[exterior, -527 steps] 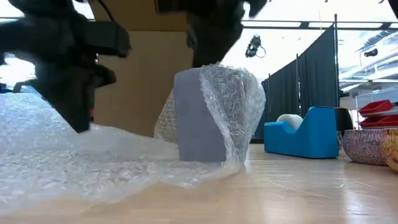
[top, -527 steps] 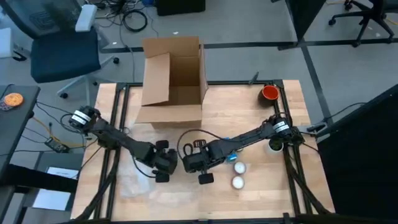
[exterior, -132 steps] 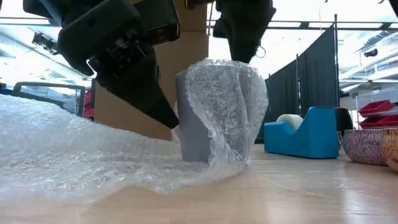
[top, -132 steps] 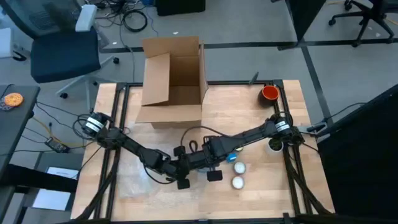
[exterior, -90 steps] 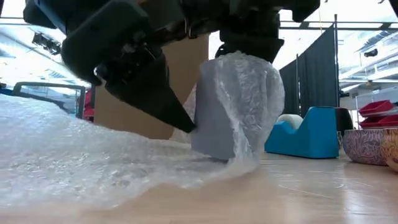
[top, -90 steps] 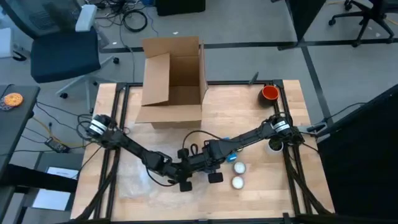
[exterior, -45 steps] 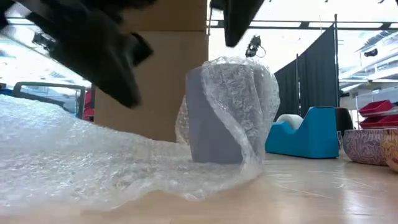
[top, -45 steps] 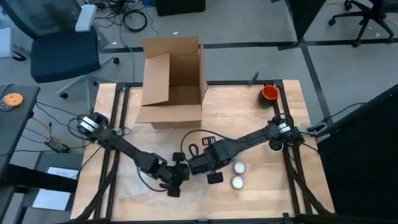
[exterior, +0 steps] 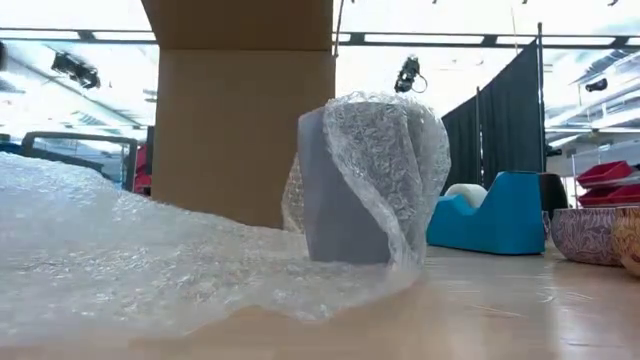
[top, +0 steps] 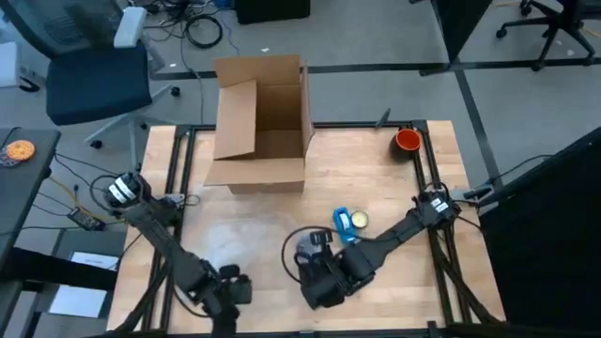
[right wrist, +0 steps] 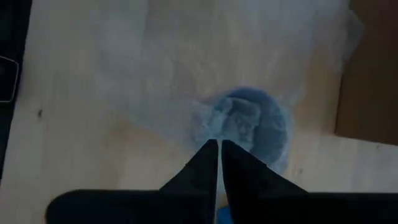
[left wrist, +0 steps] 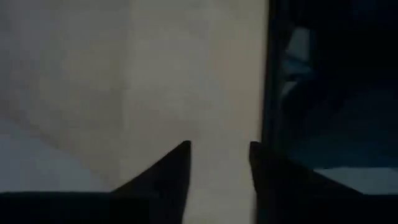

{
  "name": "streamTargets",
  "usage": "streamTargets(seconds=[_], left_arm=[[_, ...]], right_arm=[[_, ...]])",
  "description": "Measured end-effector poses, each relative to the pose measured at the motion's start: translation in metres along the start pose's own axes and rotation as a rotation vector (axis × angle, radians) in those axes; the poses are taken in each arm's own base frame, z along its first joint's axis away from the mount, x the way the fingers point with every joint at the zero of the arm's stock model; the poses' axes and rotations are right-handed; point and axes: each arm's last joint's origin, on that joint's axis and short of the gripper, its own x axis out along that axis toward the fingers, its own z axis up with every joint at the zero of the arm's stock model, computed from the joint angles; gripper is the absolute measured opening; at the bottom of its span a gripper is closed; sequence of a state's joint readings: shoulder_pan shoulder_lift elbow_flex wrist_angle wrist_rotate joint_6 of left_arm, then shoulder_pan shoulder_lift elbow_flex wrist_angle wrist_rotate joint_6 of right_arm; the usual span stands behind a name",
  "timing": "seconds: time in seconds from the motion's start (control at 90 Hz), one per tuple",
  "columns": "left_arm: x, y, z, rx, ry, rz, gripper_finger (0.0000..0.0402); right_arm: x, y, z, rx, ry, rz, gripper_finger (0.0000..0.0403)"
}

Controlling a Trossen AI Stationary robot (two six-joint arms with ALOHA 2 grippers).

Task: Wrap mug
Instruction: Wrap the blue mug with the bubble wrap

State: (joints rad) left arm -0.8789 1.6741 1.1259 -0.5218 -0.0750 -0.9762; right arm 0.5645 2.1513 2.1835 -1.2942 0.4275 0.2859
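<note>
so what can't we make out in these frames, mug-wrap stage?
- Grey mug: the far side and handle are hidden in the low view by the clear bubble wrap.
- Same mug, high view: mostly covered by the right gripper and arm.
- Left gripper: its wrist view is blurred, showing only bare table.
- Brown cardboard box: top cut off by the low view's edge.

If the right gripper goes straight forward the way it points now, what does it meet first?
Most likely the mug, partly covered by bubble wrap. The right gripper points at it with fingers nearly shut; depth is unclear.
</note>
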Motion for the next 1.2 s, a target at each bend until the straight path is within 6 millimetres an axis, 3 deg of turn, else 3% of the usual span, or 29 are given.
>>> streamTargets(seconds=[0.156,0.489,0.6,0.989,1.2], left_arm=[[0.005,-0.007,-0.013,0.102,-0.051,0.06,0.0217],[0.051,-0.01,-0.026,0.144,0.076,0.088,0.0216],[0.049,-0.018,-0.019,0.131,0.065,0.073,0.0207],[0.055,0.006,0.003,-0.04,0.094,0.162,0.0126],[0.061,0.008,0.007,-0.155,0.164,0.127,0.0115]], right_arm=[[0.005,0.007,-0.001,-0.004,-0.015,0.001,0.0],[0.019,0.013,-0.007,-0.025,0.013,0.001,0.0],[0.02,0.011,-0.006,-0.025,0.001,0.003,0.0],[0.021,0.01,-0.004,-0.041,-0.009,0.006,0.0],[0.02,0.012,-0.005,-0.061,-0.002,0.033,0.0]])
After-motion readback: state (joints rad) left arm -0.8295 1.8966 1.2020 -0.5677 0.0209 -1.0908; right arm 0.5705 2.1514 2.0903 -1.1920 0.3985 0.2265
